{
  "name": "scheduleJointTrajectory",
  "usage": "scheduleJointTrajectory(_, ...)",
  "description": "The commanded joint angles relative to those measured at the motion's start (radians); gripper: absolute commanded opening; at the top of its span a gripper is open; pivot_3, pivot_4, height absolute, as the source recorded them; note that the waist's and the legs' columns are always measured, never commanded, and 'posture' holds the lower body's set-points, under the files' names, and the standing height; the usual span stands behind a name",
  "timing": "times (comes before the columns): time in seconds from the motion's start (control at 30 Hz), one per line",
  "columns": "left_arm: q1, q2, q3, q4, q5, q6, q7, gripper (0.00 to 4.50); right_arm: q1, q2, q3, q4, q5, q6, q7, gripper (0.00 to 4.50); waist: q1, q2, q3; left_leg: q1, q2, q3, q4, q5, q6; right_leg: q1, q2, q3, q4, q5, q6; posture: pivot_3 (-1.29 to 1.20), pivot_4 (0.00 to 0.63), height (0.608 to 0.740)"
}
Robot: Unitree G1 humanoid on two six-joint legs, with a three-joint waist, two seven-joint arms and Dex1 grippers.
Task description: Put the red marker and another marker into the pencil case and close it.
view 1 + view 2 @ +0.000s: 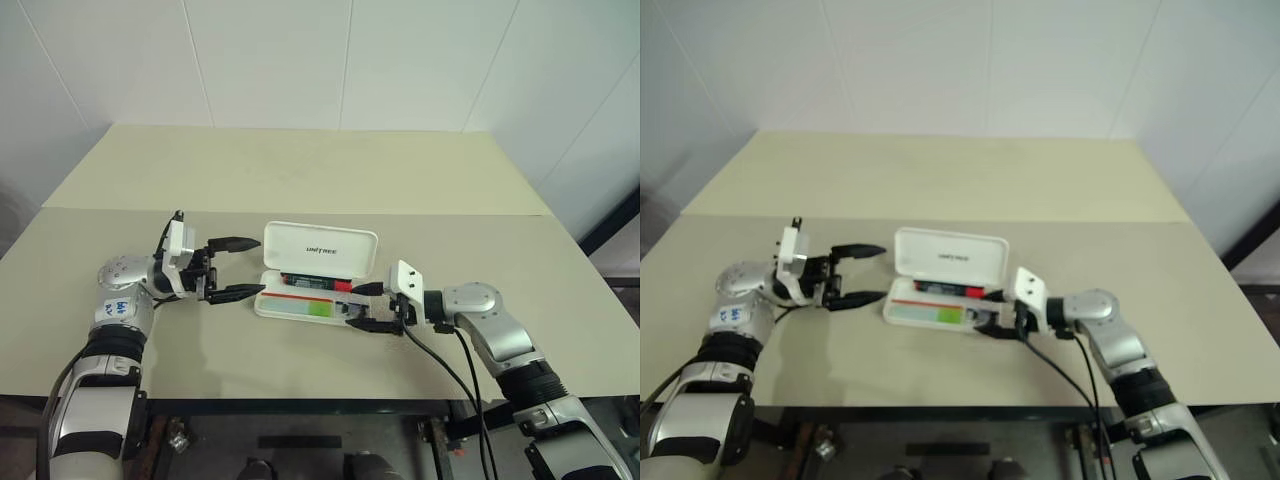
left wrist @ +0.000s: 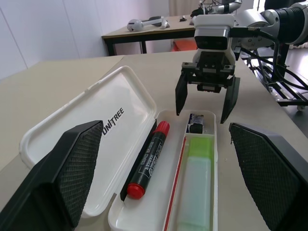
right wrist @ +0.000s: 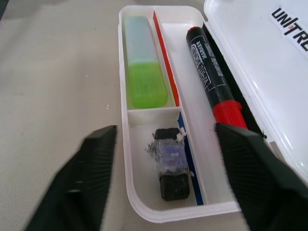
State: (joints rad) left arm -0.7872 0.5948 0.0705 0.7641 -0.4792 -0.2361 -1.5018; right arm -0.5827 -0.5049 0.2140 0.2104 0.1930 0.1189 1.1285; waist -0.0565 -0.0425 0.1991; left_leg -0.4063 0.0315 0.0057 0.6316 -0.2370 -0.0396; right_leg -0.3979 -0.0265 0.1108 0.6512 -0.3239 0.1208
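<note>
— Both markers look stowed already. Just ahead of the right gripper (image 3: 161, 168), whose fingers stand spread with nothing between them, is the near end of the pencil case (image 3: 126, 159). A small dark block (image 3: 171, 166) lies in the short compartment closest to those fingertips.

— And past that?

— Beyond the block, in the next compartment along the same side, lies the other marker (image 3: 143, 65), green cap toward the gripper, pale barrel away. Across the red-and-blue divider (image 3: 168, 72) lies the red marker (image 3: 210, 72), red cap nearest, next to the hinge.

— The lid?

— The lid (image 1: 320, 248) is up, leaning back on the far side of the tray. At the case's opposite end the left gripper (image 1: 234, 268) hangs just beside it, fingers wide apart and empty, touching nothing.

— So what step is this?

— I'd judge the loading done and only the closing left. That calls for a finger getting behind the lid's top edge and tipping it forward onto the tray, then pressing down, while the other gripper steadies the base so the light case doesn't slide.
</note>
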Motion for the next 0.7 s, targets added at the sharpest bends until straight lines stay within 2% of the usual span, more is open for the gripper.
scheduleJointTrajectory(0.03,-0.001,0.002,0.020,-0.031,-0.002,0.003,-0.061,4.50,-0.006,-0.013,-0.046,-0.073,0.032,0.016,-0.008,4.46,0.000,0.000,0.000,0.000,0.000,0.000,0.000,0.000,0.000,0.000,0.000,0.000,0.000,0.000,0.000,0.00,0.150,0.740)
scheduleJointTrajectory(0.3,-0.007,-0.012,0.053,-0.049,-0.025,-0.009,-0.031,4.50,0.061,-0.026,-0.123,-0.306,0.136,0.151,-0.062,4.46,0.001,0.000,0.000,0.000,0.001,-0.001,0.000,0.000,0.000,0.000,-0.001,0.000,0.000,0.000,0.000,0.00,0.150,0.740)
scheduleJointTrajectory(0.47,-0.061,-0.024,0.101,-0.001,-0.015,-0.047,0.009,4.50,0.132,0.010,-0.267,-0.475,0.277,0.197,-0.176,4.46,0.004,0.000,0.000,0.000,0.001,-0.001,0.000,0.000,0.000,0.000,-0.001,0.000,0.000,0.000,0.000,0.00,0.150,0.740)
scheduleJointTrajectory(0.57,-0.095,-0.018,0.110,0.054,0.006,-0.061,-0.003,4.50,0.196,-0.013,-0.340,-0.549,0.377,0.233,-0.169,4.46,0.005,0.000,0.000,0.000,0.000,-0.001,-0.001,0.000,0.000,0.000,-0.001,0.000,-0.001,0.000,0.000,0.00,0.150,0.740)
scheduleJointTrajectory(0.7,-0.166,-0.005,0.115,0.172,0.036,-0.083,-0.034,4.50,0.268,-0.087,-0.393,-0.578,0.431,0.237,-0.109,4.46,0.006,0.000,0.000,0.000,-0.001,0.000,-0.001,0.000,0.000,0.000,-0.001,0.000,-0.002,0.000,0.000,0.00,0.150,0.740)
